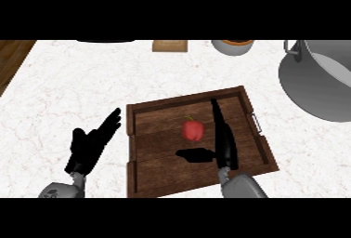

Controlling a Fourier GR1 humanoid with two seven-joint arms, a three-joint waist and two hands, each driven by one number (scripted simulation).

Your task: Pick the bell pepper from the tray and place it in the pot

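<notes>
Over tray point(147, 174), open right hand point(223, 139) nears bell pepper point(192, 129).

Cup point(232, 46) and board point(170, 45) at counter's point(82, 79) far edge

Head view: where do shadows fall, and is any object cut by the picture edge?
Head view: even light, no glare; the bell pepper lies plainly visible on the tray, beside the open right hand; a dark patch beside that hand may be its thumb or a shadow; the pot is cut by the right edge; the open left hand casts no clear shadow.
</notes>
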